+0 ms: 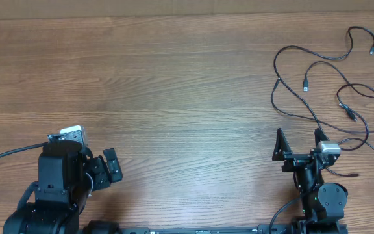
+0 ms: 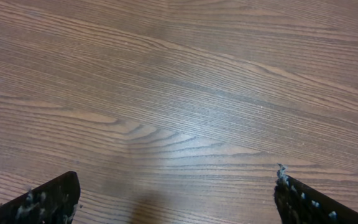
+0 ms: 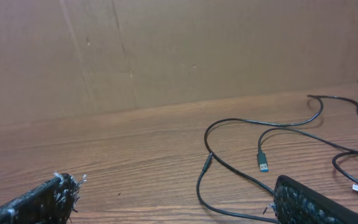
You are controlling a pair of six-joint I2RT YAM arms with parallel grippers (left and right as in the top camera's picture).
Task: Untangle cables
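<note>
Cables [image 1: 306,83] lie in loose, crossing loops on the table [image 1: 174,84], confined to its far right part. Right gripper [image 1: 299,146] sits at the near right, just in front of the loops; the nearest strand runs close beside its right finger. Left gripper [image 1: 107,168] sits at the near left, well apart from the cables. A wall panel [image 3: 166,50] stands behind the table's far edge.

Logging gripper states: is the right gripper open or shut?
Open. The right gripper has its fingers wide apart, nothing between them.
</note>
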